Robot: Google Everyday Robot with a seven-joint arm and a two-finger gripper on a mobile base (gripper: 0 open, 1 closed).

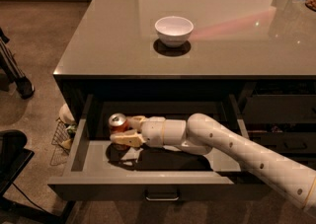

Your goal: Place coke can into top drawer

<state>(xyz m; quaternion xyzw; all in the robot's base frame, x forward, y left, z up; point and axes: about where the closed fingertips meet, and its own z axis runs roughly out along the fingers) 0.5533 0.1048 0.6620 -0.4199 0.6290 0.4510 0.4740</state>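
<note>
The top drawer (84, 168) is pulled open below the grey counter, its flat grey front with a small silver handle (162, 198) toward me. The coke can (117, 122), red with a silver top, is upright inside the drawer at its left. My gripper (123, 130) reaches into the drawer from the right on a white arm, with one finger (133, 119) behind the can and one finger (123, 140) in front of it, opening around the can. I cannot tell whether the can rests on the drawer floor.
A white bowl (174, 30) stands on the grey counter (237, 30) above the drawer. Darker drawers (281, 114) lie to the right. A wire basket (63, 136) with items sits on the floor left of the drawer. A dark object (12, 154) is at bottom left.
</note>
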